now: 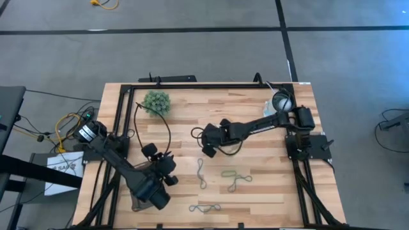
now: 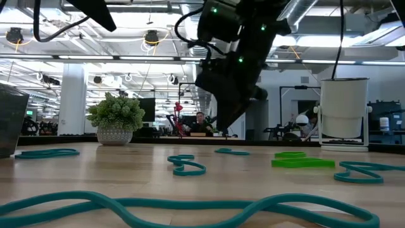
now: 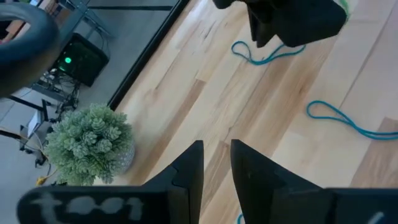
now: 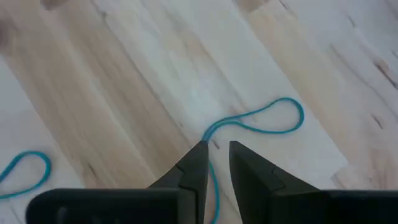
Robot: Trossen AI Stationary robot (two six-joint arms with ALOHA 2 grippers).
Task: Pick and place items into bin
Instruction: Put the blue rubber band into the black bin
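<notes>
High view looks straight down on a wooden worktop (image 1: 255, 121). Right tool (image 1: 209, 151) hangs near the worktop's middle, its fingers (image 4: 193, 167) a small gap apart over one end of a blue-grey rubber-band loop (image 4: 255, 121) lying flat on the wood, not gripping it. Left tool (image 1: 167, 160) sits toward the left edge, fingers (image 3: 189, 171) slightly parted, holding nothing. More loops (image 1: 235, 179) lie near the front edge. A fuzzy green plant ball (image 1: 156, 102) stands at the back left.

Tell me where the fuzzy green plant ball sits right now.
In the high view the green plant ball sits near the table's far edge on the left side, just inside the black frame, well beyond the left gripper.
</notes>
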